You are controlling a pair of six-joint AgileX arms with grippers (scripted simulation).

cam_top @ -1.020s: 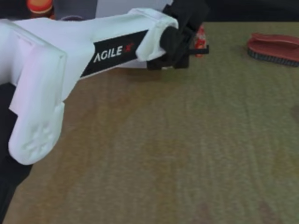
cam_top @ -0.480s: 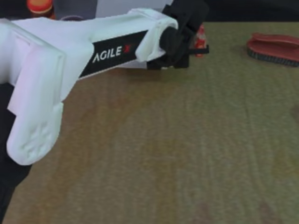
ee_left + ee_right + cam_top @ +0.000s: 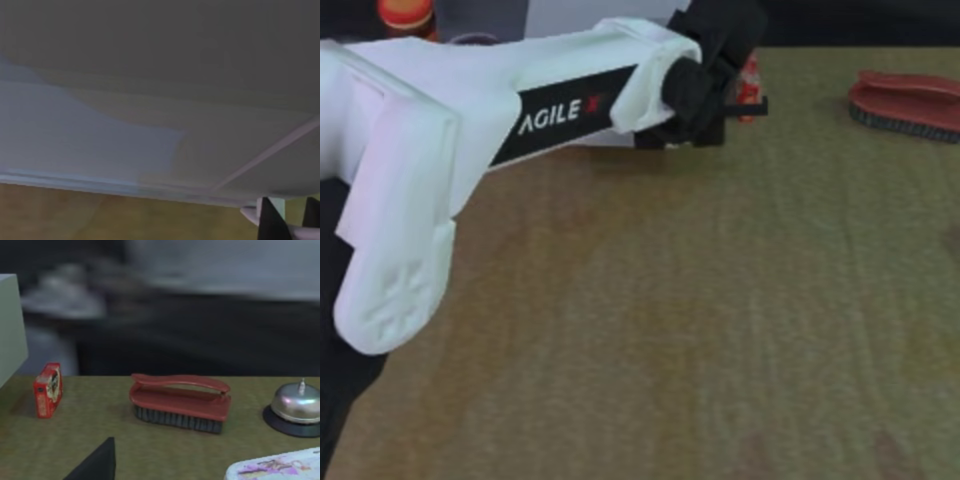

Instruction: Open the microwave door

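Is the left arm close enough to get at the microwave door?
Probably yes. The left pincer is already up against the microwave at the table's far edge, and the left wrist view is filled by the microwave door from very near. Nothing shows between them, though its grip is hidden.

Even, soft, diffuse lighting; no glare.
Faint shadow under the left arm (image 3: 500,110) on the table (image 3: 720,320). Right wrist view: background heavily blurred, red brush (image 3: 180,402) and bell (image 3: 296,407) fairly crisp. Left wrist view: filled by a close, dim, featureless grey panel (image 3: 160,75).
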